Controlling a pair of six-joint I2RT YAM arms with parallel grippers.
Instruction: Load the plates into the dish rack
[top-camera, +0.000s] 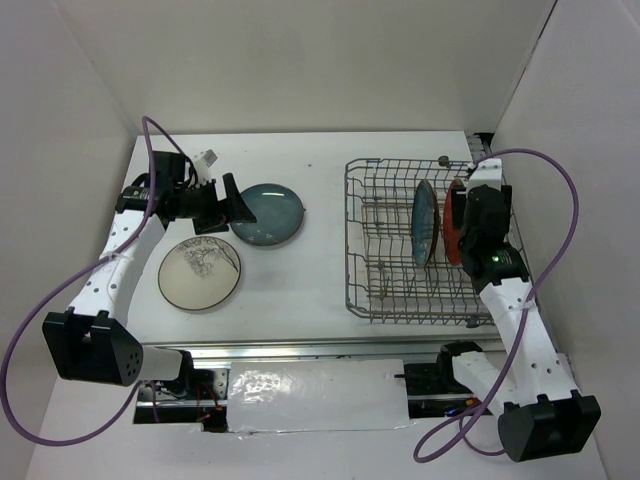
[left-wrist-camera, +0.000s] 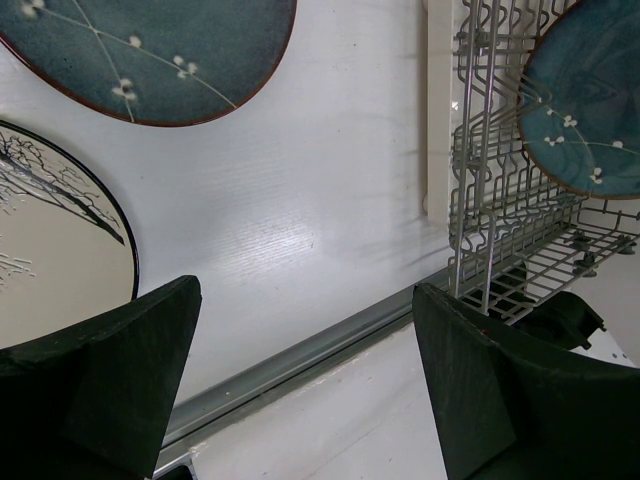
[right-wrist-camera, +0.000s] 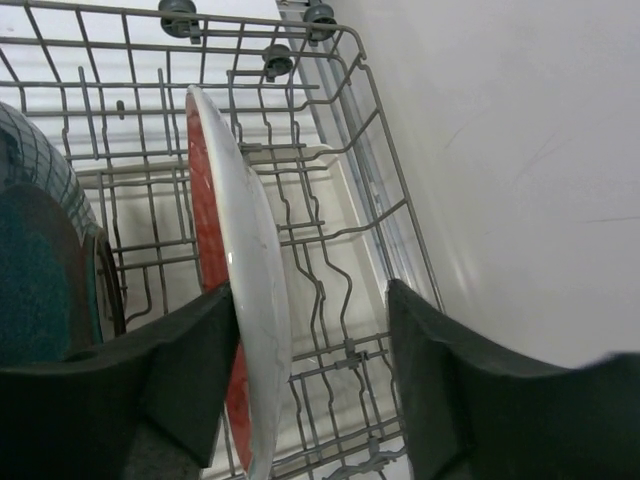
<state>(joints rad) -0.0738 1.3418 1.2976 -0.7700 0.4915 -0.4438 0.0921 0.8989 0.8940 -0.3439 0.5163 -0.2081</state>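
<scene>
Two of the four plates stand on edge in the dish rack (top-camera: 385, 245), and no view shows the red one whole. From above, the right pincer (top-camera: 470, 228) covers much of the red plate (top-camera: 455, 215), and its fingertips cannot be made out there. The wrist view shows the right pincer (right-wrist-camera: 305, 300) released, jaws spread. The red plate (right-wrist-camera: 245, 300) rises in the gap close against one finger (right-wrist-camera: 190, 360) and well apart from the other. Whether it touches the finger is hard to tell. Its lower edge is cut off by the frame. Outside that same finger, the upright teal plate (right-wrist-camera: 40, 260) is half hidden and cropped.

The left pincer (top-camera: 222, 205) is also released, spread wide with nothing between its jaws, above the bare table (top-camera: 320, 270). Ahead of it lies the flat teal plate (top-camera: 267, 214). The cream plate (top-camera: 200, 271) lies just beside it. In its wrist view both plates are cropped by the frame.

The red plate has a red face and a white back with faint grey lines. Both teal plates are glossy, with thin white lines, small white blossoms and a brownish rim. The cream plate carries a dark branch drawing and a dark rim. Grey wire tines fill the dish rack, which is far wider than any plate.
</scene>
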